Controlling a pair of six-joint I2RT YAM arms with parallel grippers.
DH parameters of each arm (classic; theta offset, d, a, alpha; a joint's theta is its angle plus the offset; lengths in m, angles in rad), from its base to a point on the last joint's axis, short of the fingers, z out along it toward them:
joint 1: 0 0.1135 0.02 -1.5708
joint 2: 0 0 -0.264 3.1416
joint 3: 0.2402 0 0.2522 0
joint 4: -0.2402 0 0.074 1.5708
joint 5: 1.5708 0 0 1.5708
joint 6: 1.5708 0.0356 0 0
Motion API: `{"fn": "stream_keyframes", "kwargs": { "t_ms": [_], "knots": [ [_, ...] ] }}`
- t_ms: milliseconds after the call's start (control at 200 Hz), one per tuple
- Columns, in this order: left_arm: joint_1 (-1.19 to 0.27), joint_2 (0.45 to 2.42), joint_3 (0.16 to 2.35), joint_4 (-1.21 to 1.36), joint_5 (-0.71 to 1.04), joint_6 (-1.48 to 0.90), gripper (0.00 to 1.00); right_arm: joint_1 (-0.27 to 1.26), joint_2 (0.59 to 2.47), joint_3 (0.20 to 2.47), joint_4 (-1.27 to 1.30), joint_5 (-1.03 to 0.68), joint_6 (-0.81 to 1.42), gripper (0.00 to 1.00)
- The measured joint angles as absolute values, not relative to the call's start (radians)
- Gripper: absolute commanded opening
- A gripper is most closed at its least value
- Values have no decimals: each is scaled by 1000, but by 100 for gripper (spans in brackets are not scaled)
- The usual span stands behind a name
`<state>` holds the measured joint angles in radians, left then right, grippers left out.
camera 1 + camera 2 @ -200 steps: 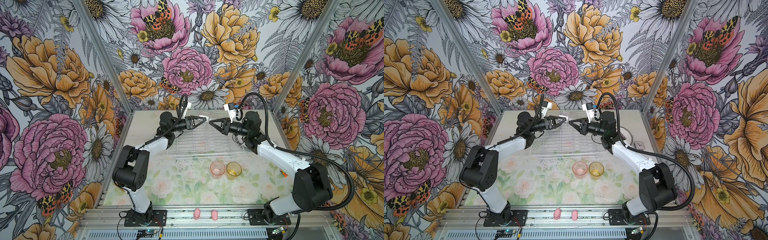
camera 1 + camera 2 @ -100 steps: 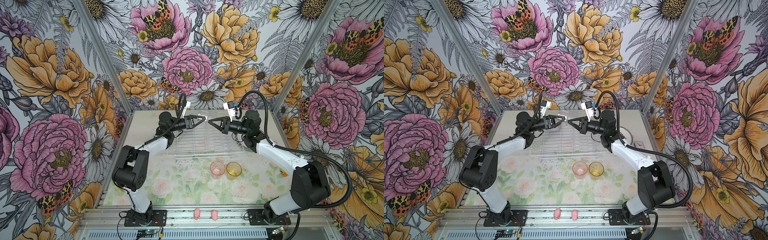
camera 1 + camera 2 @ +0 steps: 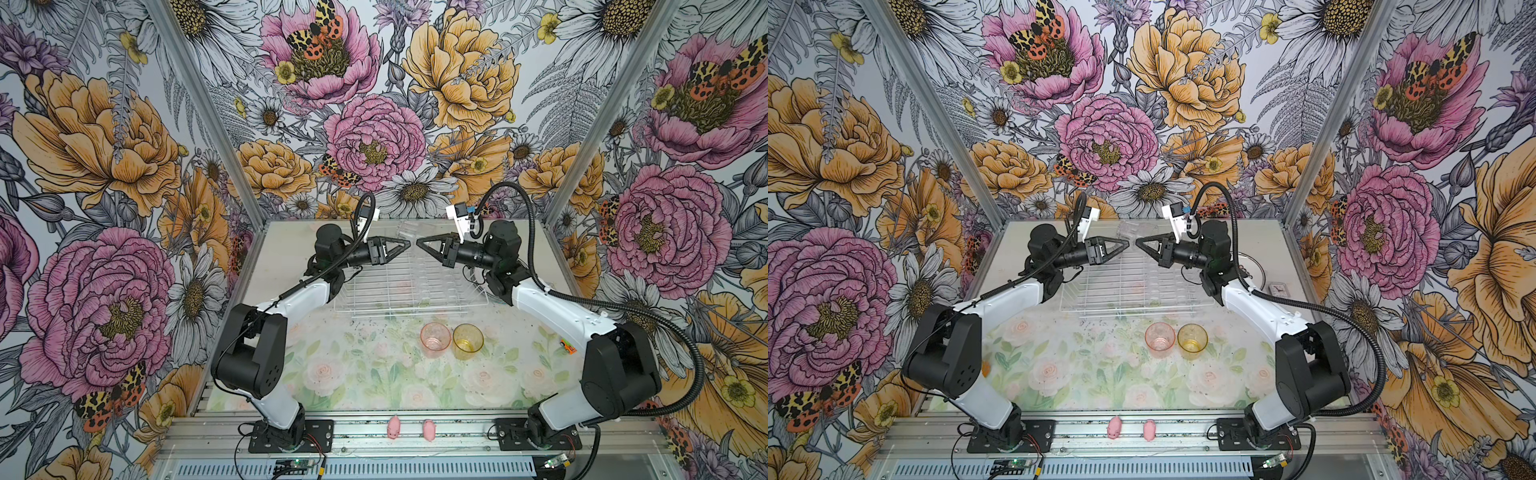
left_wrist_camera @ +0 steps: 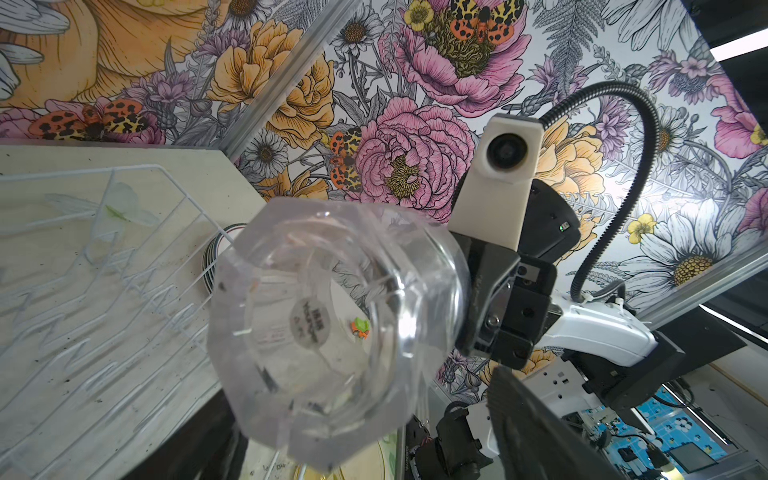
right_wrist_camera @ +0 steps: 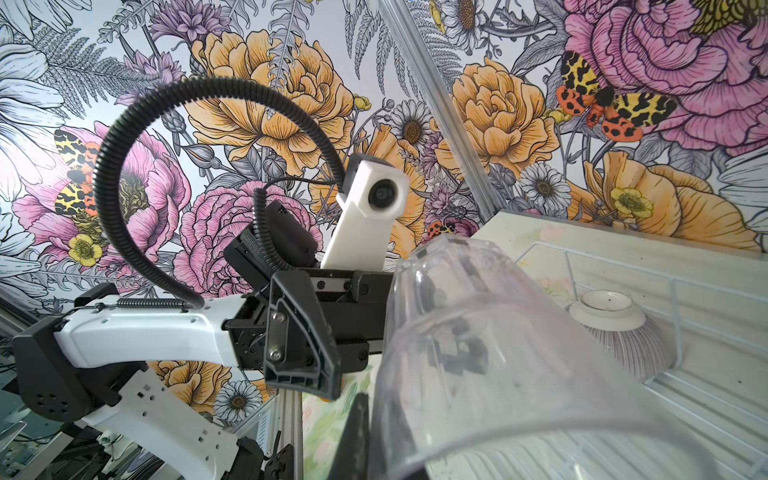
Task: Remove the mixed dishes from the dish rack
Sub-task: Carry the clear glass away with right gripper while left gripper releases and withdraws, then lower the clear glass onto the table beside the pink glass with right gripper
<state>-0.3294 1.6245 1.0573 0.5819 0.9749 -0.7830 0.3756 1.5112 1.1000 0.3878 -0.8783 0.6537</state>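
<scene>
High over the white wire dish rack my two grippers face each other tip to tip. Between them hangs a clear tumbler. My right gripper is shut on its wall near the rim. My left gripper is open, its fingers standing off the glass. A ribbed bowl lies upside down in the rack. Pink and amber tumblers stand in front of the rack.
Dark-rimmed plates lie stacked on the table beside the rack, behind my right arm. A tiny toy car sits at the right edge. Two pink pig figures rest on the front rail.
My left gripper's jaws have spread wider, off the clear tumbler. The right gripper has closed a little more on it. Both arms have hardly moved.
</scene>
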Motion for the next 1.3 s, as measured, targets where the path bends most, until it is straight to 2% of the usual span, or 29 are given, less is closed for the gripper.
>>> {"fn": "stream_keyframes", "kwargs": {
  "t_ms": [255,415,671,926,1101,1296],
  "knots": [
    [-301,1448,1055,135,751,-497,90,393,1465,1185,43,-784,455,0],
    [-275,1353,1054,-49,610,-395,91,443,1413,1204,-176,-688,321,0],
    [-212,1271,1019,-180,489,-341,93,678,1401,1305,-569,-395,104,0],
    [-175,1210,985,-246,459,-329,92,937,1439,1449,-910,-160,-18,0],
    [-149,1172,970,-271,456,-329,93,1040,1557,1515,-1061,-45,-47,0],
    [-118,1147,958,-282,455,-328,93,1083,1686,1539,-1165,14,-73,0]
  ]
}}
